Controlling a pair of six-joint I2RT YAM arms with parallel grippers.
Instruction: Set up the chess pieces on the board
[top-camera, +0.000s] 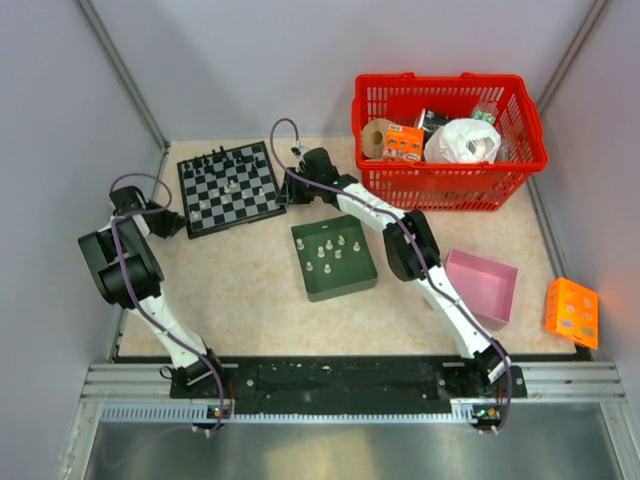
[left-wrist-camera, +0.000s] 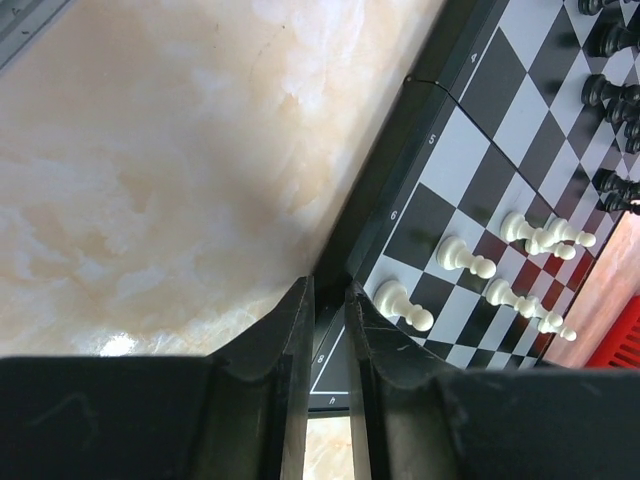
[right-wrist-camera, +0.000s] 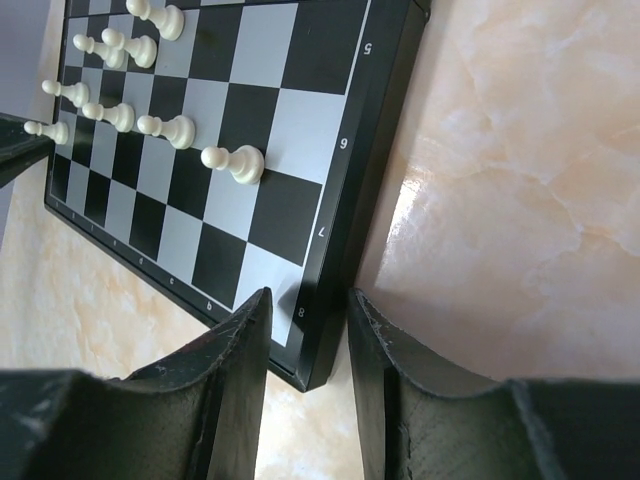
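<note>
Marble tabletop (left-wrist-camera: 150, 150) | left pincer (left-wrist-camera: 328, 292) clamped on board (left-wrist-camera: 500, 130) rim | right pincer (right-wrist-camera: 308, 298) apart (astride opposite edge)

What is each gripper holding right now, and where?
Left gripper and right gripper each straddle the board at its border, on opposite sides; whether either is clamped cannot be told.

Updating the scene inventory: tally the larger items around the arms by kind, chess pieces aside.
board: 1
green tray: 1
red basket: 1
pink box: 1
orange box: 1
Total: 5
</note>
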